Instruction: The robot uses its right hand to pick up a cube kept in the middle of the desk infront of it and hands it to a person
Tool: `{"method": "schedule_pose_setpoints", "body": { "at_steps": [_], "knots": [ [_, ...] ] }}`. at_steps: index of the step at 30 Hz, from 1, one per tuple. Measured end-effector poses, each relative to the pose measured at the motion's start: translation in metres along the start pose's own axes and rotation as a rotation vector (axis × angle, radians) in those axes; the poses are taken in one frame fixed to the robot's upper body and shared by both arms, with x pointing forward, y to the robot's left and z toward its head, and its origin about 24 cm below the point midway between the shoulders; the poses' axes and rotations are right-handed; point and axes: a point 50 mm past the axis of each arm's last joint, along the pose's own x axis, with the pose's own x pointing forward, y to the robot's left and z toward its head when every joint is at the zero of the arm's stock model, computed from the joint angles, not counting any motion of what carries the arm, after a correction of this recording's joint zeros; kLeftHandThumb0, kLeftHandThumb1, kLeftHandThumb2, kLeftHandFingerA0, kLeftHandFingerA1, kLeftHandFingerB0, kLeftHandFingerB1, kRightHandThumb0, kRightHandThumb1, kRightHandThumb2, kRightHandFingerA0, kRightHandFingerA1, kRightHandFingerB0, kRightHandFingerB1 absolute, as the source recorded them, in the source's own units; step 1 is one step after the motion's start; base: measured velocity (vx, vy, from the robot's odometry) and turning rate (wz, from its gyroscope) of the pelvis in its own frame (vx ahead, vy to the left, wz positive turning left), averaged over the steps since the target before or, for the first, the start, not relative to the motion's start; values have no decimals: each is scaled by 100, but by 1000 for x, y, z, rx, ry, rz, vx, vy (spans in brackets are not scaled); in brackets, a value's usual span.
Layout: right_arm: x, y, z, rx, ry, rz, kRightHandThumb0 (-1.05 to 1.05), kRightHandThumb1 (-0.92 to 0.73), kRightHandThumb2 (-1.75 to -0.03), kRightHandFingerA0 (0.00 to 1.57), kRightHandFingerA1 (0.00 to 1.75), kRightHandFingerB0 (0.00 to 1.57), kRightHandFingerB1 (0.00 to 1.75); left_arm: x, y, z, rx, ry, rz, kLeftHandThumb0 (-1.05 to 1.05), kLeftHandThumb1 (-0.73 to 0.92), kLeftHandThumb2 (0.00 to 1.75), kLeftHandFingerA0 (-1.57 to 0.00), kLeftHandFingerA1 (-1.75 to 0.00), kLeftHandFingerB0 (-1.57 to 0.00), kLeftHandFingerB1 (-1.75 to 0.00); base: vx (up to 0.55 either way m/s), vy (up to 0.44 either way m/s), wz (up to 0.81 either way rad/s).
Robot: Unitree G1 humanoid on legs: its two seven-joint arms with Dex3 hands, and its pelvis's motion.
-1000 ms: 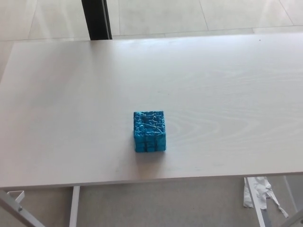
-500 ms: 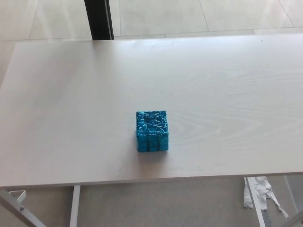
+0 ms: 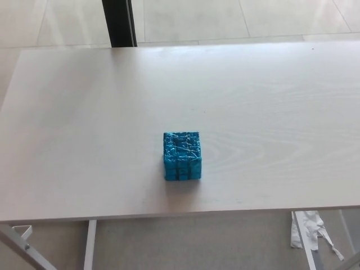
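Nearest the camera, below the desk's front edge, white metal legs (image 3: 89, 244) slant down over a grey speckled floor, and at the near right a crumpled white scrap, paper or cloth, (image 3: 308, 228) lies on that floor beside another leg.

Above these stretches the pale, whitish wooden desk (image 3: 84, 140), its flat top marked with faint curved grain lines, most plainly on the right half.

The small bright blue cube (image 3: 182, 156) sits on the desk, roughly in the middle from left to right and somewhat nearer the front edge than the far one. Its surface looks rough and wrinkled, crossed with thin pale lines, and dark seams divide its near face into blocks. It rests flat, with a soft shadow just before it. Nothing touches it or stands close to it.

Neither robot hand shows in the head view, so whether their fingers are apart or together cannot be told.

Beyond the far edge lie large, glossy, light floor tiles, and a dark upright post (image 3: 119, 22) rises at the far left.
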Motion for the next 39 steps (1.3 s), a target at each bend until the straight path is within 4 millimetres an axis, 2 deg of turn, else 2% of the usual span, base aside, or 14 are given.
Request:
{"method": "schedule_pose_setpoints", "body": {
  "at_steps": [2, 5, 6, 8, 9, 11, 12, 15, 23, 26, 29, 37, 38, 39],
  "knots": [
    [0, -2, 2, 15, -16, -24, -58, -53, -58, 101, 139, 48, 38, 0, 1, 2, -51, -13, 9, -59, 56, 57, -84, -60, -67, -47, 0, 0, 0],
    [1, -6, 10, 72, -56, -72, -62, -43, -76, 117, 144, 44, 50, 0, 3, 3, -131, -34, 27, -60, 56, 57, -74, -55, -64, -45, 0, 0, 0],
    [1, -7, 12, 94, -69, -89, -54, -52, -59, 107, 154, 44, 38, 0, 3, 4, -153, -42, 32, -59, 57, 58, -67, -47, -63, -43, 0, 0, 0],
    [3, -8, 23, 135, -111, -114, -61, -53, -57, 80, 76, 41, 36, 0, 3, 6, -198, -56, 46, -61, 57, 58, -69, -51, -66, -43, 0, 0, 0],
    [3, -9, 32, 148, -148, -123, -77, -48, -84, 67, 65, 32, 45, 0, 4, 7, -218, -64, 52, -62, 55, 58, -71, -53, -64, -43, 0, 0, 0],
    [2, -11, 48, 154, -222, -134, -73, -54, -58, 64, 56, 38, 33, 1, 4, 10, -248, -77, 60, -62, 56, 58, -72, -53, -67, -44, 0, 0, 0],
    [1, -12, 56, 153, -257, -136, -72, -44, -83, 54, 60, 31, 45, 1, 3, 11, -257, -82, 62, -63, 56, 58, -71, -53, -67, -43, 0, 0, 0],
    [-2, -12, 73, 154, -337, -132, -73, -57, -58, 46, 51, 33, 32, 1, 3, 12, -265, -86, 64, -65, 57, 58, -73, -54, -67, -44, 0, 0, 0],
    [-23, -2, 136, 156, -629, -80, -76, -51, -56, 52, 50, 47, 41, 2, -2, 12, -268, -84, 55, -68, 60, 59, -73, -55, -59, -42, 0, 0, 0],
    [-35, 6, 159, 158, -735, -51, -67, -44, -81, 34, 54, 28, 44, 2, -4, 11, -268, -81, 49, -67, 63, 59, -72, -52, -55, -41, 0, 0, 0],
    [-47, 16, 180, 156, -828, -13, -62, -56, -56, 38, 44, 34, 31, 2, -5, 11, -265, -79, 48, -68, 63, 60, -73, -52, -53, -40, 0, 0, 0],
    [-96, 68, 245, 165, -1119, 177, -70, -56, -58, 28, 48, 29, 35, 2, -6, 8, -245, -68, 44, -68, 62, 60, -89, -68, -55, -43, 0, 0, 0],
    [-104, 77, 252, 166, -1153, 209, -74, -46, -85, 23, 54, 19, 45, 2, -6, 8, -242, -67, 43, -69, 62, 59, -91, -73, -56, -43, 0, 0, 0],
    [-115, 89, 261, 166, -1199, 255, -72, -46, -84, 20, 55, 16, 45, 2, -6, 7, -238, -66, 41, -73, 52, 94, -85, -77, -49, -56, 0, 0, 0]
  ]
}}
